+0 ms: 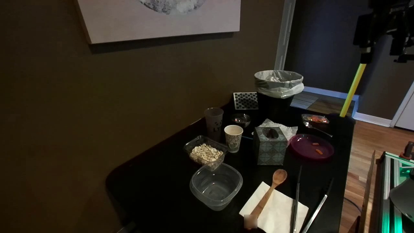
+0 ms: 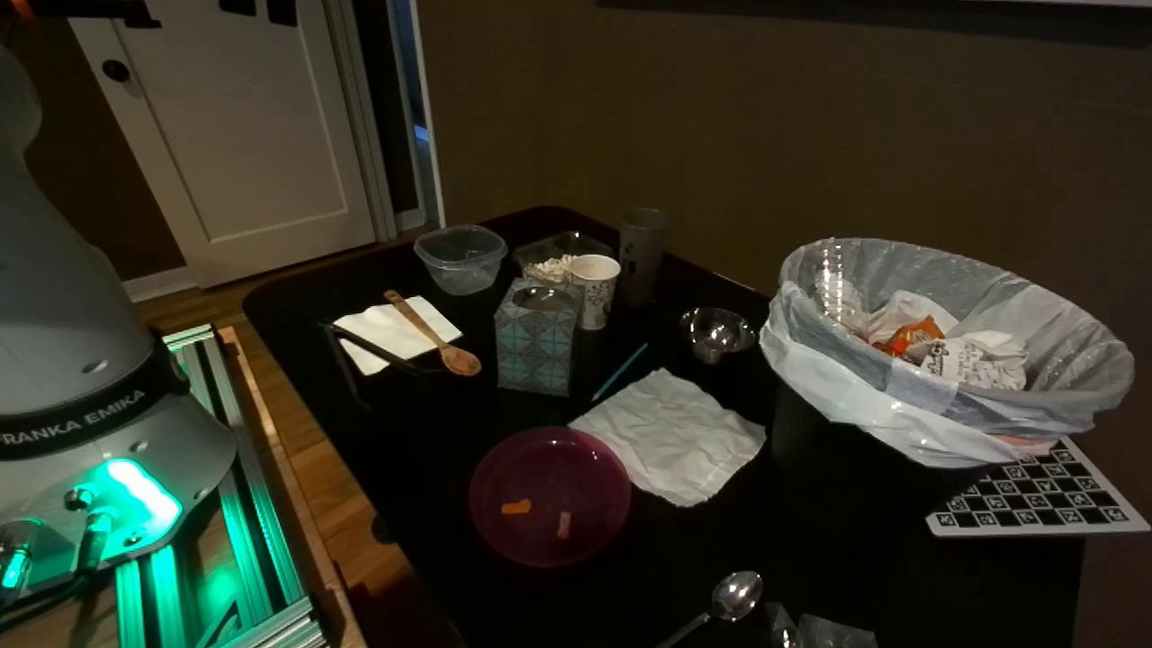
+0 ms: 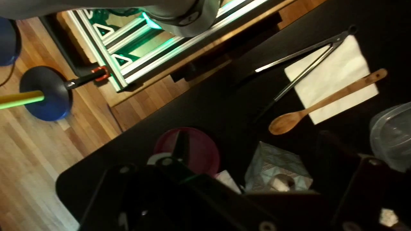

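Note:
My gripper [image 1: 385,59] hangs high above the black table, its dark fingers spread apart. In the wrist view the gripper [image 3: 253,138] shows nothing between its fingertips. Beneath it are a patterned tissue box [image 3: 276,155] and a magenta plate [image 3: 205,149], partly covered by one finger. The plate [image 2: 585,468] bears orange pieces [image 2: 516,508]. The tissue box [image 1: 271,150] stands beside it. A wooden spoon [image 3: 284,123] and open metal tongs [image 3: 300,78] lie partly on a white napkin [image 3: 340,69]. The gripper touches none of these.
A lined trash bin [image 2: 846,423] stands at one end, by a crumpled paper [image 2: 675,436] and metal bowl [image 2: 717,342]. A clear tub [image 1: 216,187], flake-filled container [image 1: 207,153], paper cup [image 1: 233,137] and plastic cup [image 1: 212,124] are along the wall. A yellow pole [image 1: 352,90] stands beyond the table.

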